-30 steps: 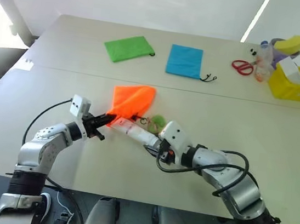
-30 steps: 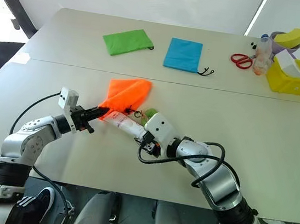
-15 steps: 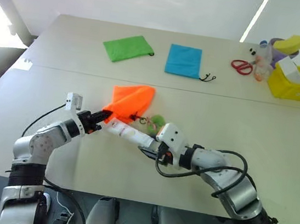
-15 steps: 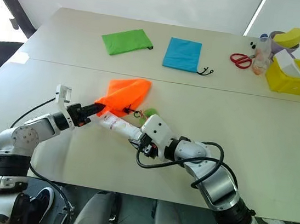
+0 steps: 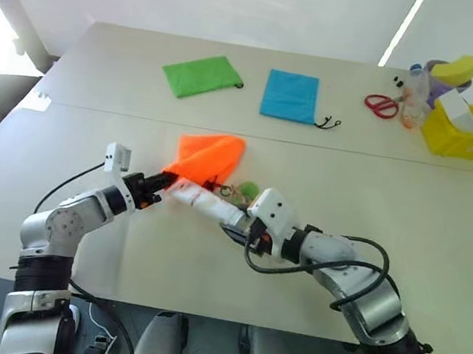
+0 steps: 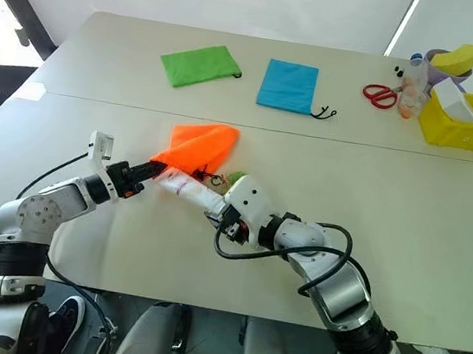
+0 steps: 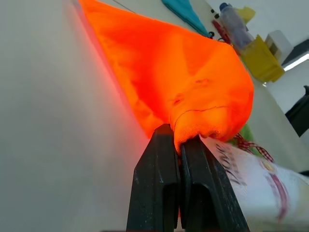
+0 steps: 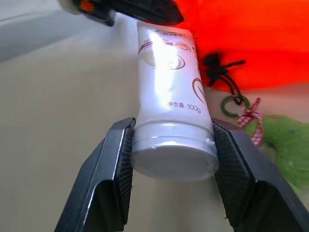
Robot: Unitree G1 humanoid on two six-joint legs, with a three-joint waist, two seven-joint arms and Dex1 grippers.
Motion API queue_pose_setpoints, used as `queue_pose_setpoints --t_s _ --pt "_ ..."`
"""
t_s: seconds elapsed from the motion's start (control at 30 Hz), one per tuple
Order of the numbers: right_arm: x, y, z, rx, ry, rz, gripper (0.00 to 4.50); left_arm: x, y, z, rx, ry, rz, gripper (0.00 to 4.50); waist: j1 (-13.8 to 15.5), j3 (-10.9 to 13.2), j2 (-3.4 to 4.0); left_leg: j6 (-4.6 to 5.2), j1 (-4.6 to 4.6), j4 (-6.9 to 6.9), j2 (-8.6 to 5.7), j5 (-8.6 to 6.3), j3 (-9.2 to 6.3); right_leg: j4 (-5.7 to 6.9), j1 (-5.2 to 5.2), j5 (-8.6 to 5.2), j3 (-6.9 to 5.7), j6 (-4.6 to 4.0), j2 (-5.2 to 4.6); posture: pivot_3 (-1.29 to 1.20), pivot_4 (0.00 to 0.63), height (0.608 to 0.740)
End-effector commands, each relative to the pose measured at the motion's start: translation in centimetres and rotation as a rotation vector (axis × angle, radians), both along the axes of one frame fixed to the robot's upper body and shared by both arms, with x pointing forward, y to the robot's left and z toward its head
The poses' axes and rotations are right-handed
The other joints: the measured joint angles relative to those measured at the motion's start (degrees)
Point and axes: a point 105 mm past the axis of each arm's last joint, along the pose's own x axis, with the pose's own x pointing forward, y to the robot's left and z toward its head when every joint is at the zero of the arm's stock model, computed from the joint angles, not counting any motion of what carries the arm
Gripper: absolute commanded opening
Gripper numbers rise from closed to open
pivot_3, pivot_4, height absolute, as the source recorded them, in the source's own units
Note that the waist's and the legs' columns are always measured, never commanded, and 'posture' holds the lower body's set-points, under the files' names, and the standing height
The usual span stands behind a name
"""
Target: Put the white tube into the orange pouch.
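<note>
My right claw (image 8: 171, 181) clamps the capped end of the white tube (image 5: 206, 205), one finger on each side of the cap, and the tube slants from there across to the orange pouch (image 5: 207, 157). The tube's flat far end sits right at the pouch's gathered mouth, just beside my left claw (image 7: 177, 145); I cannot tell whether it has gone inside the fabric. My left claw is pinched tight on a fold of that mouth edge, holding the corner lifted off the counter (image 5: 435, 256) while the rest of the pouch drapes down behind it. The pouch's dark cord (image 8: 223, 75), with its green ring (image 8: 235, 105) and fuzzy green pom-pom (image 5: 247, 190), trails beside the tube, between the pouch and my right wrist.

Both claws work near the middle of the pale counter, with bare surface to either side and toward the near edge. Well apart, toward the far edge, lie a green pouch (image 5: 202, 76) and a blue pouch (image 5: 291, 96) flat on the counter. At the far right corner sit red-handled scissors (image 5: 383, 105), a clear bottle (image 5: 414, 100) and a yellow bin (image 5: 466, 137). A seam (image 5: 379, 155) runs across the counter behind the orange pouch.
</note>
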Motion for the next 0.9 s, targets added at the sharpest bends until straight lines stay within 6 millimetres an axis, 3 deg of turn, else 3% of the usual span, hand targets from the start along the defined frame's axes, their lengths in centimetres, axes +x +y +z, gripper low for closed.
queue_pose_setpoints --t_s 0.03,0.23,0.33,0.57,0.73,0.9 --pt "0.2 -0.9 0.2 0.047 -0.026 -0.083 1.79 -1.0 -2.0 1.6 0.070 -0.087 -0.109 0.00 0.0 0.0 0.00 0.00 0.00 0.00 0.00 0.00 0.00 0.00 0.01 0.00 0.00 0.00 -0.01 0.00 0.150 0.740" --pt "0.0 -1.7 -1.2 0.075 0.020 -0.193 1.79 -1.9 -3.8 2.5 0.152 -0.162 -0.211 0.00 0.1 0.0 -0.01 -0.04 0.02 0.01 -0.04 0.02 0.05 -0.01 0.05 0.00 0.04 0.00 -0.09 0.00 0.150 0.740" --pt "-0.2 -1.1 -0.4 0.214 0.021 -0.234 1.79 -2.3 -4.3 2.5 0.185 -0.174 -0.252 0.00 0.0 0.0 0.00 -0.06 0.05 0.01 -0.02 0.04 0.03 0.00 0.04 0.00 0.04 -0.02 0.00 0.00 0.150 0.740" --pt "-1.1 -1.4 -1.0 0.281 -0.013 -0.186 1.79 -2.4 -4.2 2.2 0.211 -0.188 -0.261 0.00 0.0 0.0 0.00 -0.06 0.03 -0.01 -0.03 0.04 0.09 -0.02 0.02 0.00 0.06 -0.02 -0.03 0.00 0.150 0.740" --pt "-0.4 -1.2 0.1 0.406 -0.002 -0.190 1.79 -2.4 -3.8 1.2 0.229 -0.182 -0.251 0.00 -0.1 0.0 0.00 -0.06 0.04 -0.01 -0.01 0.04 0.08 0.00 0.02 0.00 0.06 -0.02 0.04 0.00 0.150 0.740" --pt "0.4 0.3 -1.1 0.307 0.000 -0.139 1.79 -2.6 -4.5 1.4 0.215 -0.198 -0.277 0.00 -0.1 0.0 0.00 -0.06 0.05 -0.01 0.01 0.04 0.05 0.03 0.00 0.00 0.06 -0.03 0.07 0.00 0.150 0.740"
